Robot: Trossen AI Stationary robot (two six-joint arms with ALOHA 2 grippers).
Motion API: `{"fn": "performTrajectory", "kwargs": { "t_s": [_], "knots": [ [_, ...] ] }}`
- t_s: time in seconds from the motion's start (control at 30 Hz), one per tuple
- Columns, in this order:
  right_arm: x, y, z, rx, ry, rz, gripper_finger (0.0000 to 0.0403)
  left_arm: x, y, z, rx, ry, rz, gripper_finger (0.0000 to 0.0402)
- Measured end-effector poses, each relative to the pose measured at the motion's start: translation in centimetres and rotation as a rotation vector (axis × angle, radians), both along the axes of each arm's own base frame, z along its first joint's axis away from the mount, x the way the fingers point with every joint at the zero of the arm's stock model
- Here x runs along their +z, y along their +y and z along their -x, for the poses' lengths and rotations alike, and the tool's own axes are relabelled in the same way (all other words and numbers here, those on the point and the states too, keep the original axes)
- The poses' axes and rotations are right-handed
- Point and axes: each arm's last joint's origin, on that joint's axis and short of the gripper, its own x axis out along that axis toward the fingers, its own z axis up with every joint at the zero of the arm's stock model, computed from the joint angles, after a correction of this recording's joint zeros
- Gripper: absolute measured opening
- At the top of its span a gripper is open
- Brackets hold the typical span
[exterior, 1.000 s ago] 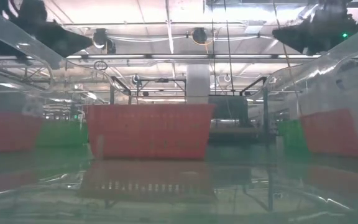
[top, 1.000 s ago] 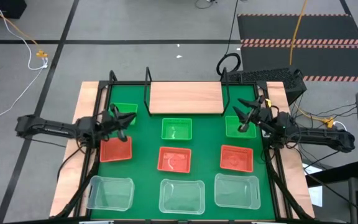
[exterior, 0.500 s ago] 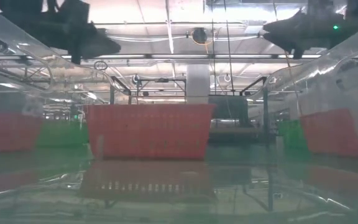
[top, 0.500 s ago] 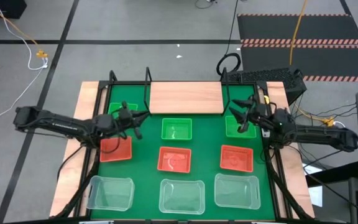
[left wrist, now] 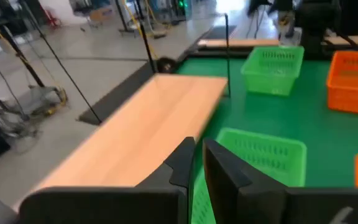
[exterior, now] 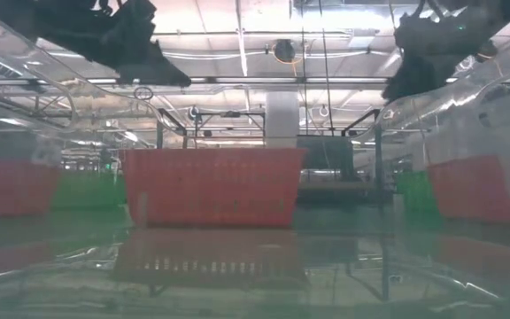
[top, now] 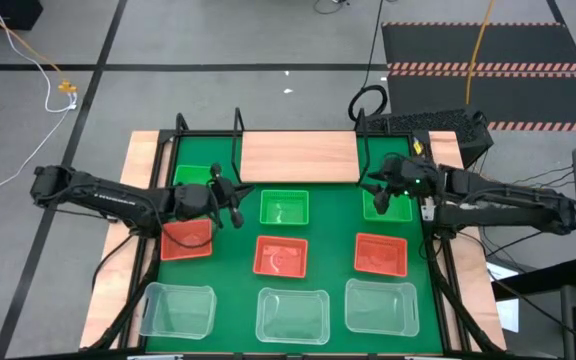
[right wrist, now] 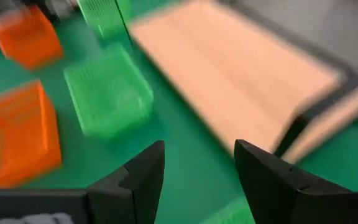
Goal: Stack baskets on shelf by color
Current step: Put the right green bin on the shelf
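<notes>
The light-wood shelf (top: 300, 157) sits at the table's far edge, with nothing on it. Three green baskets stand on the green mat: left (top: 200, 178), middle (top: 284, 208), right (top: 383, 205). Three red-orange baskets (top: 280, 256) form the row nearer me, and three clear baskets (top: 292, 314) line the near edge. My left gripper (top: 230, 195) hovers just left of the middle green basket (left wrist: 260, 155), fingers nearly together and empty. My right gripper (top: 378, 190) hangs open over the right green basket, facing the shelf (right wrist: 241, 68).
Black frame posts (top: 238, 150) rise at the shelf's corners, beside both grippers. Black rails (top: 153, 260) run along the mat's left and right sides. The low view looks through the clear baskets at the middle red-orange basket (exterior: 211, 186), with both grippers above it.
My left gripper has travelled toward the table's right, from above the left green basket to beside the middle green basket. My right gripper has shifted a little toward the table's left, over the right green basket. No basket has moved.
</notes>
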Motion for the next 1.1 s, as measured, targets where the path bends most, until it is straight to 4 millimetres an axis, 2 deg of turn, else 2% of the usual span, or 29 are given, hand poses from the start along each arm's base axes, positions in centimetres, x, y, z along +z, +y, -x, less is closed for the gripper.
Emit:
{"fn": "performTrajectory", "kwargs": {
  "t_s": [0.1, 0.2, 0.27, 0.33, 0.5, 0.57, 0.73, 1.1],
  "knots": [
    [0.0, 0.3, 0.1, 0.069, 0.077, -0.101, 0.0189, 1.2, 0.4, -0.2, 0.007, -0.008, -0.040, 0.0037],
    [-0.1, 1.4, -0.6, 0.254, 0.073, -0.174, 0.0189, 2.7, 0.8, -0.5, 0.015, -0.026, -0.087, 0.0037],
    [-0.2, 2.2, -1.5, 0.325, 0.072, -0.179, 0.0188, 3.2, 1.0, -0.7, 0.024, -0.043, -0.099, 0.0037],
    [-0.8, 2.9, -1.9, 0.323, 0.137, -0.143, 0.0183, 3.5, 1.2, -0.9, 0.030, -0.052, -0.100, 0.0037],
    [-3.1, 3.3, -1.1, 0.210, 0.465, -0.079, 0.0167, 2.8, 1.2, -0.7, 0.038, -0.052, -0.064, 0.0037],
    [-3.7, 3.4, -0.8, 0.186, 0.540, -0.089, 0.0163, 2.6, 1.2, -0.7, 0.044, -0.049, -0.036, 0.0037],
    [-4.0, 3.9, -0.5, 0.240, 0.603, -0.125, 0.0160, 2.4, 1.2, -0.7, 0.055, -0.063, 0.011, 0.0037],
    [-4.0, 4.1, -0.7, 0.330, 0.610, -0.073, 0.0160, 1.0, 1.2, -1.7, 0.058, -0.010, 0.022, 0.0037]
  ]
}}
